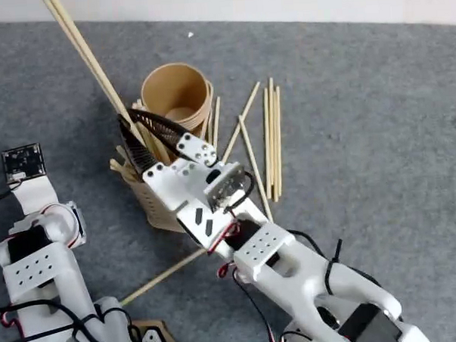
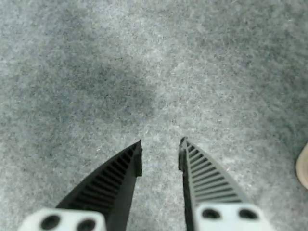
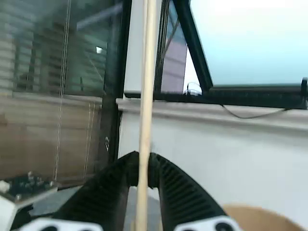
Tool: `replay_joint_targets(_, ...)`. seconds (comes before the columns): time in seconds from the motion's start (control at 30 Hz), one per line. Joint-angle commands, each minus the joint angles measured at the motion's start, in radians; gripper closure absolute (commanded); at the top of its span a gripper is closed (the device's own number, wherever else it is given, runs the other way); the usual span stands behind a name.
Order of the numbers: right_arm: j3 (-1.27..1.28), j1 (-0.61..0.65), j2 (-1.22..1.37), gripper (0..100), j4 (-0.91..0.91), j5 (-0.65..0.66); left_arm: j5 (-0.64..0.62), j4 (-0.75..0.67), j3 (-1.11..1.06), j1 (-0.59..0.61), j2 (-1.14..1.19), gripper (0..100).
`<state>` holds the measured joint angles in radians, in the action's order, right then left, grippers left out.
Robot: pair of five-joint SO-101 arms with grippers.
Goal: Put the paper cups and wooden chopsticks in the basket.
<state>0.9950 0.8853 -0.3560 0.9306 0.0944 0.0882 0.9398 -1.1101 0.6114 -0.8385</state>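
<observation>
My right gripper point(image 1: 125, 127) is over the woven basket point(image 1: 160, 212), shut on long wooden chopsticks point(image 1: 87, 56) that slant up and away past the picture's top edge. In the right wrist view the gripper point(image 3: 143, 157) clamps a chopstick point(image 3: 147, 72) that stands upright. Stacked brown paper cups point(image 1: 176, 94) sit in the back of the basket, mouth up. Several more chopsticks point(image 1: 272, 139) lie on the carpet to the right, and one point(image 1: 163, 276) lies in front of the basket. My left gripper point(image 2: 160, 144) hangs open over bare grey carpet, holding nothing.
Grey carpet point(image 1: 377, 119) covers the table, with free room at the far right and far left. The left arm's base and wrist camera board point(image 1: 23, 161) stand at the near left. A tan edge point(image 2: 303, 166) shows beside the left gripper.
</observation>
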Motion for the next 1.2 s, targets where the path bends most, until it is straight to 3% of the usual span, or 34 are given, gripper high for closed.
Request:
replay_joint_targets(0.0, 0.012, -0.012, -0.022, 99.3, 0.022, 0.011, 0.005, -0.012, 0.004, -0.005, -0.016, 84)
replay_joint_targets(0.1, 0.025, -0.027, -0.065, 99.2, 0.013, 0.011, 0.005, -0.012, 0.004, -0.005, -0.016, 84)
replay_joint_targets(0.23, 0.033, -0.065, -0.120, 98.9, -0.140, 0.006, 0.005, -0.012, 0.004, -0.005, -0.016, 84)
replay_joint_targets(0.47, 0.027, -0.074, -0.196, 76.9, -0.320, 0.005, 0.005, -0.012, 0.004, -0.005, -0.016, 84)
replay_joint_targets(0.67, 0.004, -0.077, -0.277, 75.8, -0.461, 0.009, 0.005, -0.008, 0.019, -0.004, -0.016, 84)
replay_joint_targets(0.77, -0.058, -0.125, -0.380, 77.4, -0.710, 0.009, 0.038, 0.038, 0.087, -0.005, -0.016, 84)
replay_joint_targets(0.87, -0.186, -0.213, -0.504, 85.4, -1.098, 0.005, 0.150, 0.230, 0.225, -0.012, -0.016, 84)
replay_joint_targets(1.03, -0.417, -0.321, -0.633, 99.4, -1.670, 0.008, 0.203, 0.471, 0.510, -0.007, -0.016, 84)
replay_joint_targets(1.17, -0.464, -0.423, -0.676, 98.9, -2.003, 0.011, 0.239, 0.674, 0.753, -0.013, -0.016, 84)
